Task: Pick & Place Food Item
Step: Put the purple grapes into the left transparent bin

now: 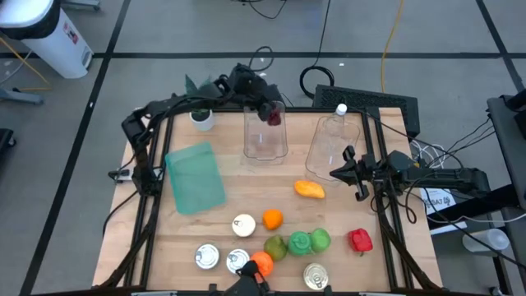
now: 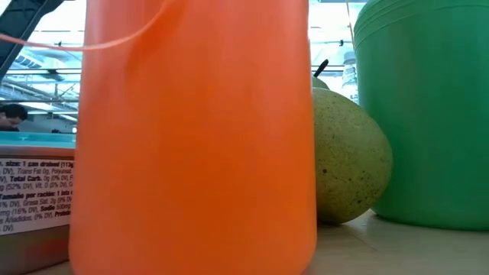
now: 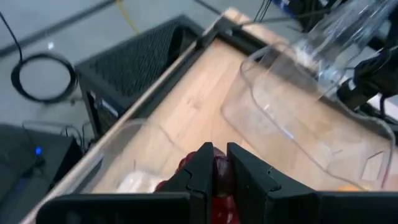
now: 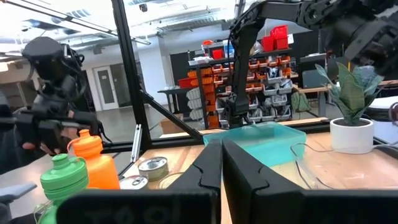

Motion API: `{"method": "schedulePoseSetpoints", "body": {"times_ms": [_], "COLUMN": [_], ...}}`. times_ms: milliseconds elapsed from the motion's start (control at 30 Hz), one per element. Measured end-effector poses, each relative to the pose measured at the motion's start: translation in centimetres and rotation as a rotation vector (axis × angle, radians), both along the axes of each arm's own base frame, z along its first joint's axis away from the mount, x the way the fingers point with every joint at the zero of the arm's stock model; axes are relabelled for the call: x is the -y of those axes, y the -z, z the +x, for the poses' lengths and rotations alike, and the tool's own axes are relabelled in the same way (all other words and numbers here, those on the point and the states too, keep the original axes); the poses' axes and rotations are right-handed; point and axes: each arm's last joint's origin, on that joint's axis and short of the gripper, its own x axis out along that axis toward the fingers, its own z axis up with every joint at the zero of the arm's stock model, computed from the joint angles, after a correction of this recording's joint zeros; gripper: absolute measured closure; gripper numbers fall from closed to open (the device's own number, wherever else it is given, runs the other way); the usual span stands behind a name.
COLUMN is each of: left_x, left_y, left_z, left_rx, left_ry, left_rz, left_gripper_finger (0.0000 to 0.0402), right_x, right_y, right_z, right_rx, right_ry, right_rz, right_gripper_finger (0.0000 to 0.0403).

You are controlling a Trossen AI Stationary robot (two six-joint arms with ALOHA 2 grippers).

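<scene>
Taking the clear container [image 1: 265,130] at the table's far edge as the landmark: nearest the onlooker, well short of it, lie the unused items, among them an orange [image 1: 272,219] and a red pepper [image 1: 360,240], while the right gripper [image 1: 358,178] waits off to the container's right, fingers pressed together on nothing. Directly above the container's open top, the left gripper [image 3: 219,177] pinches a dark red food item [image 3: 221,176]. The placing step appears to be in hand; the next move calls for lowering into the container and spreading the fingers.
</scene>
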Motion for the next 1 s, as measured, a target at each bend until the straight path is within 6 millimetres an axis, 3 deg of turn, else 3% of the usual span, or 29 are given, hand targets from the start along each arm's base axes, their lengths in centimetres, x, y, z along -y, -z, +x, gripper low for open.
{"method": "schedulePoseSetpoints", "body": {"times_ms": [267, 600, 1000], "left_x": [-0.6, -0.5, -1.1], "left_y": [2.2, 1.5, 1.8], "left_z": [0.0, 0.5, -0.2], "left_rx": [-0.081, -0.006, -0.036], "left_ry": [-0.015, 0.064, 0.010], "left_rz": [-0.061, -0.008, -0.071], "left_gripper_finger": [0.0352, 0.0352, 0.0352], "right_x": [0.0, 0.0, 0.0], "right_y": [0.0, -0.1, -0.1], "right_z": [0.0, 0.0, 0.0], "right_rx": [0.007, 0.015, 0.012], "right_ry": [0.005, 0.010, 0.010], "right_rz": [-0.020, -0.032, -0.027], "right_gripper_finger": [0.0399, 0.0399, 0.0399]}}
